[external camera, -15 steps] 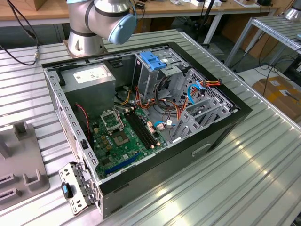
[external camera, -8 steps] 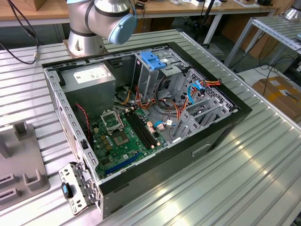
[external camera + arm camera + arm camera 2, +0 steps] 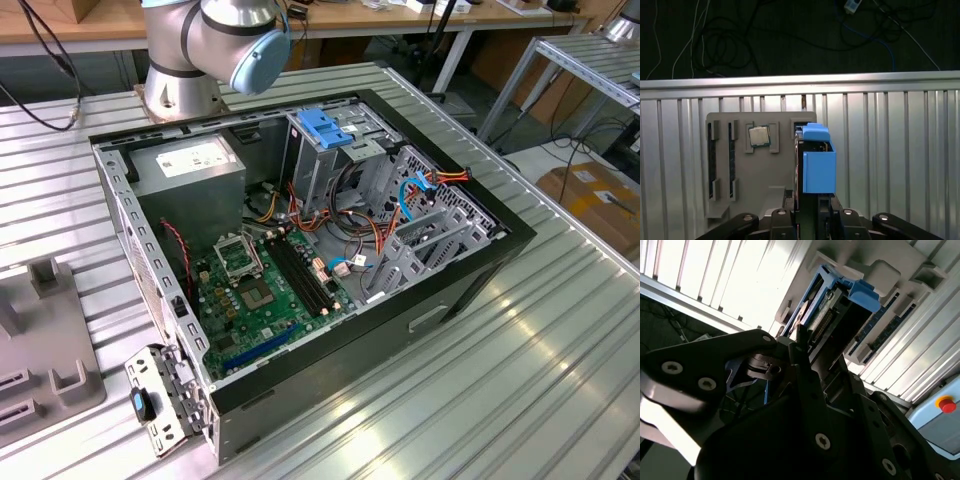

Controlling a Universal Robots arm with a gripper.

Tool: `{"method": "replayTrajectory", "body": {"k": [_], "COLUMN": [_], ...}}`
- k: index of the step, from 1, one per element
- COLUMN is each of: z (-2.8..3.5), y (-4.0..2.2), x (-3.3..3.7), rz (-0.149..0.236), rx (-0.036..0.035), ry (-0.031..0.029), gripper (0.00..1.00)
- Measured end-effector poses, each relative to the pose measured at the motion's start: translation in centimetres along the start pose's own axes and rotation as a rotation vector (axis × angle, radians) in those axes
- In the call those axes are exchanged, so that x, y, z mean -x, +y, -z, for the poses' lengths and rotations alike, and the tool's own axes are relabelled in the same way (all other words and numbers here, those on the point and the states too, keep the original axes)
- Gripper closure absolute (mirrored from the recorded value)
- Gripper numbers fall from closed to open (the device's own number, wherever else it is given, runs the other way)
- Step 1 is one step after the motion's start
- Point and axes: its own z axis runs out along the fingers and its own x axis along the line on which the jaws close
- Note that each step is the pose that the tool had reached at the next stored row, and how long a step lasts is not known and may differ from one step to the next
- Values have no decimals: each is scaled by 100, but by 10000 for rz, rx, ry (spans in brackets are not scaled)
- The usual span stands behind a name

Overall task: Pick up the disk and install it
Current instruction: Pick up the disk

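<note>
Disk (image 3: 799, 165): pinched edge-on in the narrowed gripper (image 3: 812, 205), over the grey fixture tray (image 3: 760, 175) lying at eight o'clock of the open computer case (image 3: 470, 265) in the exterior view. Gripped by its flat faces, likely to keep the blue rail (image 3: 819, 167) free for a bay.

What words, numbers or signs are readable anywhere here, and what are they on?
None can be read.
Print on the white sticker of the grey metal power-supply box: too small.
The silver metal disk with blue plastic rails: no legible text.
</note>
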Motion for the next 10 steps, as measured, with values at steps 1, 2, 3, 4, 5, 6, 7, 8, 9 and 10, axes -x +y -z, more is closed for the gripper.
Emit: {"method": "replayTrajectory", "body": {"k": [1,2,3,4,5,6,7,8,9,10], "z": [33,56,69,81,93,96,97,98,98,98], "y": [0,0,0,0,0,0,-1,-1,-1,0], "x": [0,-1,-1,-1,-1,-1,-1,-1,-1,-1], "rz": [0,0,0,0,0,0,1,0,1,0], "rx": [0,0,0,1,-1,-1,-1,-1,-1,0], "ry": [0,-1,0,0,-1,0,-1,-1,-1,0], "gripper": [65,65,65,65,65,65,65,65,65,65]}}
